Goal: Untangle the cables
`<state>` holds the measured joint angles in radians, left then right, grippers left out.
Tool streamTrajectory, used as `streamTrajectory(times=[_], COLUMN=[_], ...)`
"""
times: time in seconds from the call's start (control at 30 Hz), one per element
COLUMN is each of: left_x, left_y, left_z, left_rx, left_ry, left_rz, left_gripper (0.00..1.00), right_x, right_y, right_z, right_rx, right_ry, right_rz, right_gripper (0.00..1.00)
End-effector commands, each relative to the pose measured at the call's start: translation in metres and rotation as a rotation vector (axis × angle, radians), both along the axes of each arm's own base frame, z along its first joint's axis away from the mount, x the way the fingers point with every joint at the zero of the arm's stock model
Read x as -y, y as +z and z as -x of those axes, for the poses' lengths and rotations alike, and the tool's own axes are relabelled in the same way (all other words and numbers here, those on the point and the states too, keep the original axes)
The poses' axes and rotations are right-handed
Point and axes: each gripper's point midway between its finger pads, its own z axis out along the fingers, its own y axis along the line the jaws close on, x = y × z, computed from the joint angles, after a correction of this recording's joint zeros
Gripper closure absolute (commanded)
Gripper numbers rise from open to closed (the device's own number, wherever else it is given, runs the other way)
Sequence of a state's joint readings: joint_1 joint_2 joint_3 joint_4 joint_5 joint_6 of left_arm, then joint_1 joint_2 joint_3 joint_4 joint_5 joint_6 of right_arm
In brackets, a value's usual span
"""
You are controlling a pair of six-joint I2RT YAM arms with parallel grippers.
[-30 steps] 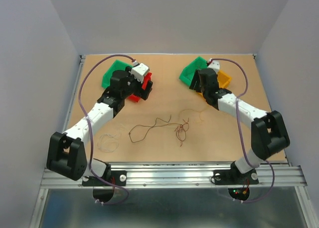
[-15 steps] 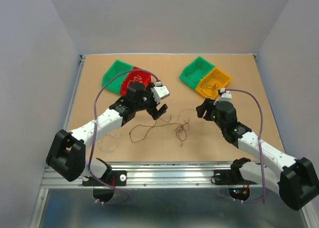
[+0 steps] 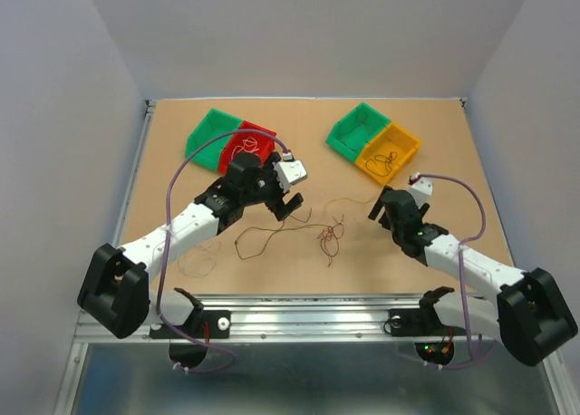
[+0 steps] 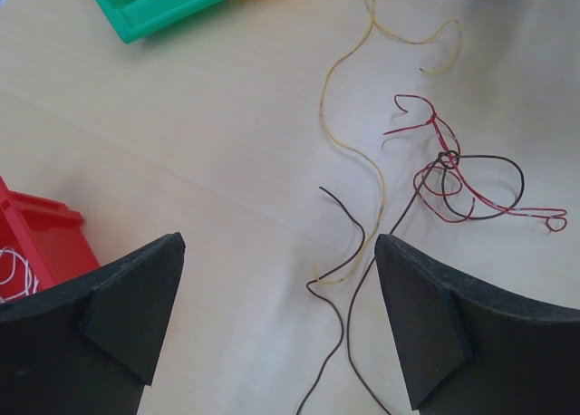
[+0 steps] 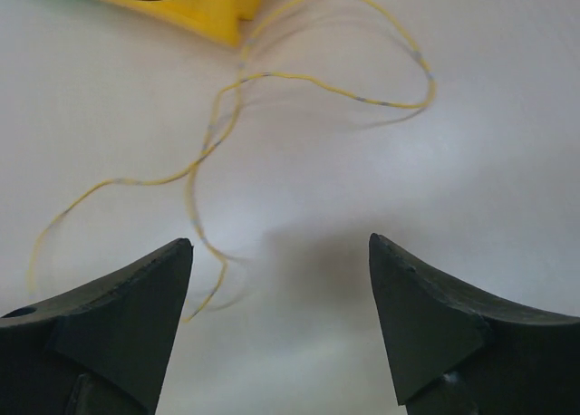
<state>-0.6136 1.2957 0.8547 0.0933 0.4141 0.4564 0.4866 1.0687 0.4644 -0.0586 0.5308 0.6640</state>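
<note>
Left wrist cam is chopping the green bin (image 4: 154,18) off at the top edge and the red bin (image 4: 41,236) at the left. Right wrist cam is blurring the yellow cable (image 5: 317,85), and the yellow bin (image 5: 199,7) is running out of frame up top.

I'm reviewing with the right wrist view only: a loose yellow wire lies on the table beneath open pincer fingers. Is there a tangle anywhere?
Observer: Yes. A red and brown knotted clump lies near the middle of the table.
Operator: What is the left pincer doing?
Observer: The left pincer hangs open and empty above the table, apart from that clump.
Operator: Is anything sorted already?
Observer: The red bin holds a whitish wire.
</note>
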Motion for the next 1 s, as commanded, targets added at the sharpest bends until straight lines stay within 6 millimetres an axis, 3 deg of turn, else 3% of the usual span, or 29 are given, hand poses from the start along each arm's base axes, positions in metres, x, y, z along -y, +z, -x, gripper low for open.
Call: streamTrajectory(times=[0.0,0.03,0.1,0.23,0.5,0.7,0.97], left_x=[0.003,0.003,0.003,0.002,0.001,0.001,0.001], left_y=[0.010,0.008,0.006,0.008,0.011,0.012,0.010], left_z=[-0.003,-0.003,-0.005,-0.006,-0.003,-0.003,-0.004], left_rx=[0.048,0.043,0.041,0.046,0.055,0.058,0.057], left_ry=[-0.010,-0.005,0.001,0.009,0.003,0.003,0.003], left_rz=[0.022,0.021,0.014,0.017,0.025,0.026,0.022], left_gripper=[0.01,0.02,0.02,0.02,0.02,0.02,0.02], right_x=[0.024,0.023,0.023,0.027,0.032,0.034,0.046], right_y=[0.018,0.015,0.009,0.006,0.012,0.013,0.001], right_z=[-0.027,-0.030,-0.035,-0.041,-0.048,-0.064,-0.087], right_rx=[0.078,0.087,0.085,0.127,0.202,0.218,0.190], right_ry=[-0.283,-0.332,-0.377,-0.484,-0.592,-0.631,-0.683], right_rz=[0.010,-0.032,-0.044,-0.112,-0.194,-0.146,-0.113], right_gripper=[0.06,0.00,0.00,0.07,0.11,0.20,0.26])
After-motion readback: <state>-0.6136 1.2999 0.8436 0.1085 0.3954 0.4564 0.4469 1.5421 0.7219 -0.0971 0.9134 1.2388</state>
